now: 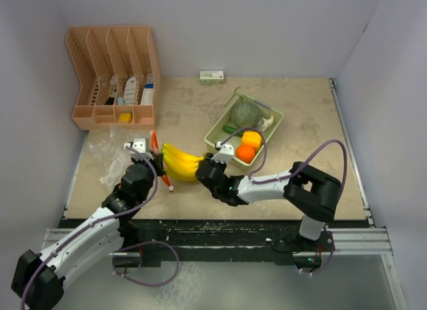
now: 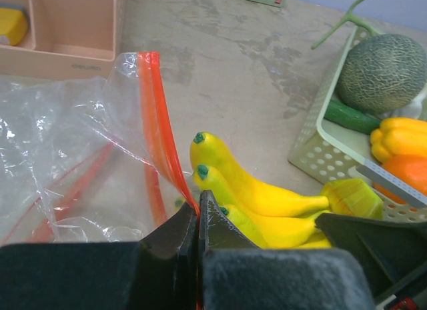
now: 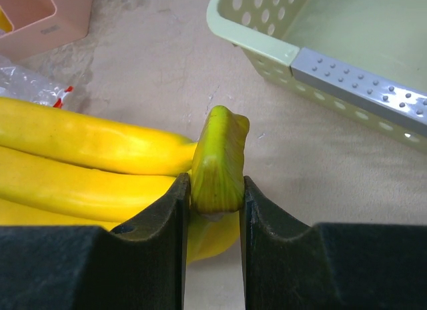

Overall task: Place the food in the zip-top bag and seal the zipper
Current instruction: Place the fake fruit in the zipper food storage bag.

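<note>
At the back left stands a peach plastic slotted organiser. A short line is moulded on its front lip, but it is too small to be read. Below it, the clear zip-top bag lies crumpled on the table. Its red-orange zipper strip is pinched between the pressed-together jaws of the left gripper, so the mouth is held raised.

The yellow toy banana bunch is found just beside that mouth, tips towards it. Its green-yellow stem is clamped by the right gripper.

Insertion is judged to be the step in hand. The mouth should be kept lifted and wide while the bunch is slid in tips first, so that the film is not snagged.

Further right, a netted grey-green melon, a dark green cucumber, an orange and a small white piece are held in the pale green mesh basket. The label on the small white-and-green box at the back cannot be read.
</note>
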`<state>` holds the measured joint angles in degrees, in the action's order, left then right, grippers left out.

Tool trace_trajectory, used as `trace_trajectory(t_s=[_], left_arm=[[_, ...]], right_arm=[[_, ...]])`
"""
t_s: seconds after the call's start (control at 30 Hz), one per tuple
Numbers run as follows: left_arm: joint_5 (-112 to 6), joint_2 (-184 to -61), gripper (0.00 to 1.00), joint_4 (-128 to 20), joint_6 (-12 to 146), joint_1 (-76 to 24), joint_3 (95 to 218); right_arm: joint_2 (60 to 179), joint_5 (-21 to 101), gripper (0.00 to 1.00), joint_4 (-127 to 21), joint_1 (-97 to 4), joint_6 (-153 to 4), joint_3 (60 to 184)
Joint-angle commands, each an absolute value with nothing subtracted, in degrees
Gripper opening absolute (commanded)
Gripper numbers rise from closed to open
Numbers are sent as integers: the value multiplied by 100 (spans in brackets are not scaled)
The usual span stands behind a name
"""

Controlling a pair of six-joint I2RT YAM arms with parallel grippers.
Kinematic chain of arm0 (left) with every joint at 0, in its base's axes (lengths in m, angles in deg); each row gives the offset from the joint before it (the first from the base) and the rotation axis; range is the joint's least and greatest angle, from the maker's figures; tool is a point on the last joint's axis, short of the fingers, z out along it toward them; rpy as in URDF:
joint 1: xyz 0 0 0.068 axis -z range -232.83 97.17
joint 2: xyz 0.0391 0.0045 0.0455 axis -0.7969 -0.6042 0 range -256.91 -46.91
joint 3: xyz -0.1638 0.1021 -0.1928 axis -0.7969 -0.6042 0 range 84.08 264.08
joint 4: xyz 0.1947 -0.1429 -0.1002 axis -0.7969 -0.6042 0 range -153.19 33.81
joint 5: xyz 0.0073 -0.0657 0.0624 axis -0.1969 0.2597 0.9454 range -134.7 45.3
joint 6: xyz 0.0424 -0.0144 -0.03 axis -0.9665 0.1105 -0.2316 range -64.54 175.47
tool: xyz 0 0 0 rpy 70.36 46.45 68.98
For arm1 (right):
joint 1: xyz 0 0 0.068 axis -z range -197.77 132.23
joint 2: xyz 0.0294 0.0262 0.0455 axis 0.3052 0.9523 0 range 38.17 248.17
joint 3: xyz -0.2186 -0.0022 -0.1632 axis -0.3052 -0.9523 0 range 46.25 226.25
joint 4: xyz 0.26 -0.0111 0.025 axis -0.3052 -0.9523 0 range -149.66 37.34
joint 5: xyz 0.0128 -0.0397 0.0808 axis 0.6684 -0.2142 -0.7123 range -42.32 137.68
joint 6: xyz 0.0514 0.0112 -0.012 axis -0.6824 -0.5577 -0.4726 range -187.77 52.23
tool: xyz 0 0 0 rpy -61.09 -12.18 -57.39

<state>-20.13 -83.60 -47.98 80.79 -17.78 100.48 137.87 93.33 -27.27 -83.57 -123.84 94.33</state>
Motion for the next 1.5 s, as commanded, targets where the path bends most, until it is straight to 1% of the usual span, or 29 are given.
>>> trace_trajectory(t_s=[0.0,0.17,0.4,0.8,1.13,1.27,1.47], left_arm=[[-2865,-8702,0,-3660,8242,-1674,10336],[-2862,-8650,0,-3605,8219,-1675,10416],[-2787,-8417,0,-3718,8202,-1676,10407],[-2405,-8276,0,-3921,8097,-1672,10199],[-2297,-8060,0,-4069,8079,-1673,10240],[-2391,-8227,0,-4024,8073,-1671,10219],[-2736,-8694,0,-3808,8135,-1673,10113]], right_arm=[[14203,9113,0,-3346,-8871,-11709,10133],[14434,9015,0,-3416,-8944,-11658,10280],[14468,8846,0,-3603,-8940,-11833,10290],[13868,9745,0,-4597,-8932,-12208,10347],[14178,9705,0,-4663,-8936,-12230,10592],[14095,9936,0,-4607,-8941,-11988,10688],[13738,10301,0,-4979,-8940,-11662,10972]])
